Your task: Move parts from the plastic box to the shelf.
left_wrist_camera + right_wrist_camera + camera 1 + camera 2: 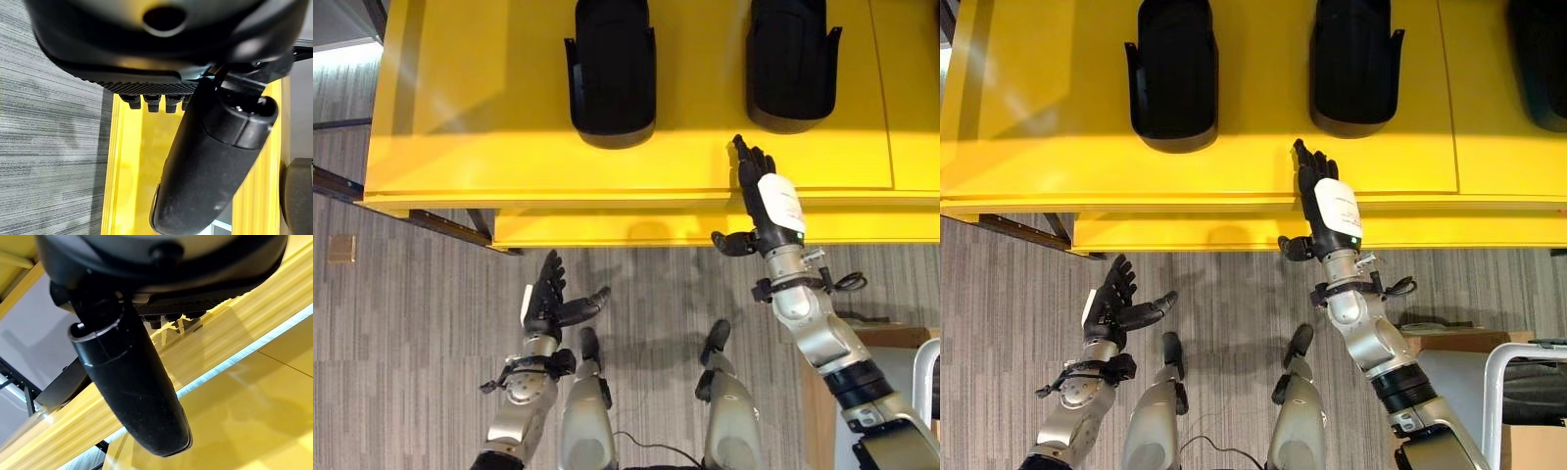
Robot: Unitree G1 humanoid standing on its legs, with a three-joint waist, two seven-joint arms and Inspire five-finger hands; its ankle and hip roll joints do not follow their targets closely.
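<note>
Two black moulded parts (613,73) (789,61) lie on the yellow shelf (460,127), side by side near its far side. My right hand (766,201) is stretched flat over the shelf's front edge, fingers straight, empty, just in front of the right-hand part. My left hand (548,299) hangs lower, over the carpet in front of the shelf, fingers straight and thumb spread, holding nothing. A third black part (1540,59) lies at the shelf's far right.
A lower yellow shelf level (607,227) juts out under the top one. Grey carpet (401,343) lies in front. A brown box (1459,340) and a white-framed cart (1503,392) stand at the lower right.
</note>
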